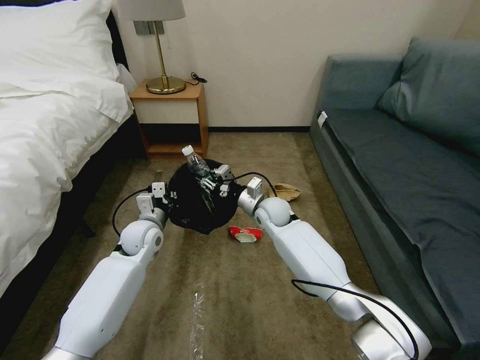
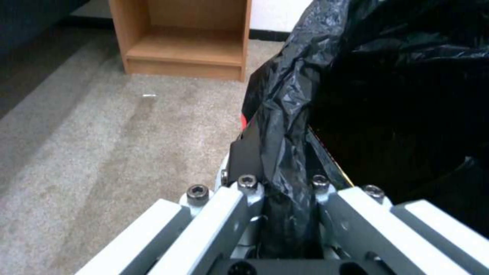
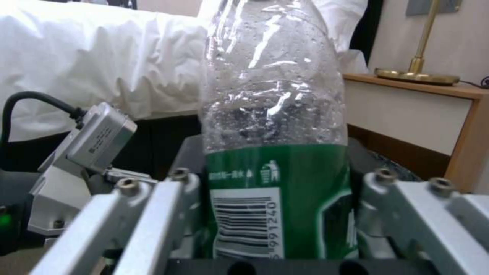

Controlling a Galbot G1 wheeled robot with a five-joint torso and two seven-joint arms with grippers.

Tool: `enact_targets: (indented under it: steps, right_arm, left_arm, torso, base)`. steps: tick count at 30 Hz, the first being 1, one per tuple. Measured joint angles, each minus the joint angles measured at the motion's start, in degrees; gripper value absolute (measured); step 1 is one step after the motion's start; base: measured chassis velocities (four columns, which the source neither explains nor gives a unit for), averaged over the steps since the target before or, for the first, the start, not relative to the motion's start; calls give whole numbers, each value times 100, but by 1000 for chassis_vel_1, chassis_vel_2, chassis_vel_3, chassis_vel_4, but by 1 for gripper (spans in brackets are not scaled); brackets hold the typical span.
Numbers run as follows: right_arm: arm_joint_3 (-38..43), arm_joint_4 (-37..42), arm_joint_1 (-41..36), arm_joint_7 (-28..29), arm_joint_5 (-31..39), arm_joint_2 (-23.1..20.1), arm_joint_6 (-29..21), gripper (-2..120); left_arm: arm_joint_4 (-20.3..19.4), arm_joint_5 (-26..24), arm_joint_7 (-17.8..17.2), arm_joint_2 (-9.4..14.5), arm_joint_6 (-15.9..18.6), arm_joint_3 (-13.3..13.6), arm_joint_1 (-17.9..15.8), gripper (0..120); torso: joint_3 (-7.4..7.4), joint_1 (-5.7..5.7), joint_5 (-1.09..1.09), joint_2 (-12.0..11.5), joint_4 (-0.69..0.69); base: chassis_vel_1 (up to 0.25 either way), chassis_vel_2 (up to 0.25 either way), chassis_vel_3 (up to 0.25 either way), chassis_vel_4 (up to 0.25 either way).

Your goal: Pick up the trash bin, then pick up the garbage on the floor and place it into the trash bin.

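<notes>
The trash bin (image 1: 187, 210), draped in its glossy black liner (image 2: 387, 95), is between my two arms over the carpet. My left gripper (image 1: 167, 199) (image 2: 285, 156) is shut on the bin's near-left rim, pinching the liner. My right gripper (image 1: 214, 182) (image 3: 275, 160) is opening around the clear green-labelled bottle (image 1: 196, 162) (image 3: 272, 114), which stands tilted over the bin's opening with its white cap up. More garbage lies on the floor: a red-and-white packet (image 1: 245, 233) just right of the bin and a brown paper bag (image 1: 285, 191) farther right.
A white bed (image 1: 45, 130) runs along the left. The wooden nightstand (image 1: 172, 117) with a brass lamp (image 1: 161, 55) stands at the wall behind the bin. A grey-blue sofa (image 1: 410, 165) lines the right. A clear plastic scrap (image 1: 196, 310) lies on the carpet between my arms.
</notes>
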Motion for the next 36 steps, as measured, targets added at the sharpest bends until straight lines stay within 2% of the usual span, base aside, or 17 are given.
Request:
enact_targets:
  steps: [1, 2, 3, 5, 6, 8, 9, 11, 12, 13, 24, 31, 33, 36]
  right_arm:
    - [-1, -2, 0, -1, 0, 2, 1, 47]
    - [-5, -5, 1, -10, 2, 6, 20, 56]
    - [-5, -5, 1, -10, 2, 6, 20, 56]
    - [-11, -2, 0, -25, 35, 6, 60, 67]
    - [-11, -2, 0, -25, 35, 6, 60, 67]
    - [-20, 17, -8, -39, 61, 1, 61, 78]
    - [-20, 17, -8, -39, 61, 1, 61, 78]
    - [-40, 44, -9, -55, 122, 5, 59, 89]
    - [-40, 44, -9, -55, 122, 5, 59, 89]
    - [-41, 50, -9, -55, 152, 28, 56, 96]
    - [13, 121, 7, 50, 299, 95, 17, 100]
    - [336, 70, 111, 386, 394, 93, -131, 100]
    - [465, -45, 179, 479, 287, 87, -181, 100]
    - [665, -425, 345, 570, -298, -42, -202, 100]
  left_arm:
    - [-9, -2, -1, 1, 0, -3, 4, 2]
    - [-29, -5, -6, 4, -1, -21, 9, 2]
    - [-29, -5, -6, 4, -1, -21, 9, 2]
    - [-34, -6, -19, 15, -1, -62, 23, 2]
    - [-34, -6, -19, 15, -1, -62, 23, 2]
    - [-34, -6, -26, 22, -6, -96, 47, 2]
    - [-34, -6, -26, 22, -6, -96, 47, 2]
    - [-34, -7, -27, 30, -18, -131, 86, 2]
    - [-34, -7, -27, 30, -18, -131, 86, 2]
    - [-34, -6, -29, 30, -22, -148, 101, 2]
    - [-26, -6, -73, 75, -37, -234, 120, 2]
    - [4, -94, -83, 302, -37, -446, 111, 2]
    - [4, -156, -84, 353, -38, -499, 111, 2]
    - [11, -179, -105, 413, -60, -592, 128, 2]
  torso:
    - [0, 0, 0, 0, 0]
    - [0, 0, 0, 0, 0]
    - [0, 0, 0, 0, 0]
    - [0, 0, 1, 0, 0]
    - [0, 0, 1, 0, 0]
    - [0, 0, 0, 0, 0]
    - [0, 0, 0, 0, 0]
    - [0, 0, 0, 0, 0]
    - [0, 0, 0, 0, 0]
    - [0, 0, 1, 0, 0]
    - [0, 0, 0, 0, -1]
    - [0, 0, 1, 0, 0]
    - [0, 0, 1, 0, 1]
    - [0, 0, 1, 0, 0]
  base:
    - [0, 0, 0, 0]
    - [0, 0, 0, 0]
    - [0, 0, 0, 0]
    - [0, 0, 0, 0]
    - [0, 0, 0, 0]
    - [0, 0, 0, 0]
    - [0, 0, 0, 0]
    - [0, 0, 0, 0]
    - [0, 0, 0, 0]
    - [0, 0, 0, 0]
    - [0, 0, 0, 0]
    - [0, 0, 0, 0]
    - [0, 0, 0, 0]
    - [0, 0, 0, 0]
